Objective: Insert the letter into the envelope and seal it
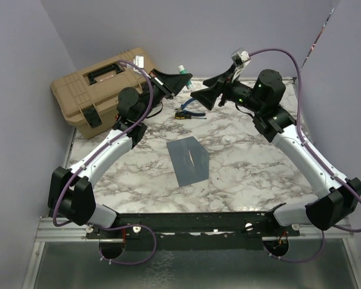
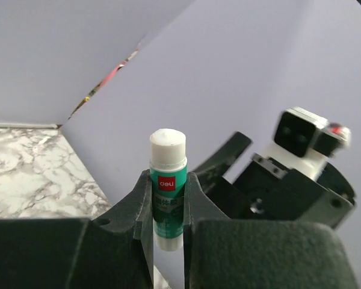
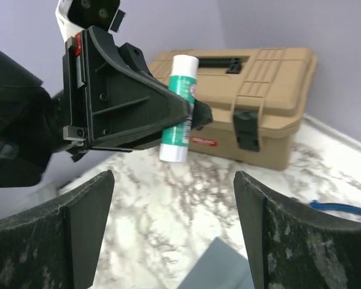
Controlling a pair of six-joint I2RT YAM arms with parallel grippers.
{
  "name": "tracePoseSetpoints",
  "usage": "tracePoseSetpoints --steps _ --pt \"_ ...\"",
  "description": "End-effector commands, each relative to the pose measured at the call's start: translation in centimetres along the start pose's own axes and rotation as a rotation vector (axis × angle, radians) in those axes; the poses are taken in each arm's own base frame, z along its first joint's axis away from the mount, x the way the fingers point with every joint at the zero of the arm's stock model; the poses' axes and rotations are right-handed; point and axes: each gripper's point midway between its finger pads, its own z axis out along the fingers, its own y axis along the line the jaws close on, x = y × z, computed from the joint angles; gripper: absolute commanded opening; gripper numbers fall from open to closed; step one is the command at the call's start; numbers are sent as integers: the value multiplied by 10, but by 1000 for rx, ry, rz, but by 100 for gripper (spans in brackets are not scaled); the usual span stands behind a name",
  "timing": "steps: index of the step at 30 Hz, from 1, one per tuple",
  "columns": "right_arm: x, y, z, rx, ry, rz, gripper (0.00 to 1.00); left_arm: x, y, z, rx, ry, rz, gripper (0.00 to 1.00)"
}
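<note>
The blue-grey envelope (image 1: 188,159) lies flat on the marble table, and its corner (image 3: 224,272) shows below my right gripper. The letter is out of view. My left gripper (image 1: 180,82) is raised at the back of the table and shut on a green and white glue stick (image 2: 167,186), which stands upright between its fingers. From the right wrist view the glue stick (image 3: 179,108) hangs in those black fingers just ahead. My right gripper (image 3: 174,180) faces it from close by, open wide with nothing between its fingers. In the top view, that right gripper (image 1: 204,91) sits just right of the left one.
A tan toolbox (image 1: 102,90) stands at the back left of the table, also visible in the right wrist view (image 3: 259,114). A blue-handled tool (image 1: 189,114) lies on the marble behind the envelope. Purple walls close in the back and sides.
</note>
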Motion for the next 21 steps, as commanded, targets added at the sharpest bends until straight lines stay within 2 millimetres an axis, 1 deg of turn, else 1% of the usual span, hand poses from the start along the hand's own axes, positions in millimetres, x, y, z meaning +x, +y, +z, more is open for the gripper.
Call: tracePoseSetpoints --steps 1,4,8,11,15,17,21 --pt "8 -21 6 236 26 -223 82 -17 1 -2 -74 -68 -15 0" --pt "8 -22 17 294 65 -308 75 -17 3 -3 -90 -71 -10 0" --pt "7 -27 27 366 91 -335 59 -18 2 -3 -90 -73 -7 0" --pt "4 -27 32 368 83 -334 50 -17 3 -4 -92 -69 -7 0" --pt "4 -28 38 364 92 -333 33 -16 1 -5 -87 -67 -6 0" --pt "5 -27 41 351 101 -330 31 -16 -1 -5 -81 -63 -3 0" --pt "7 -26 47 329 100 -321 35 -14 -2 -5 -74 -49 -1 0"
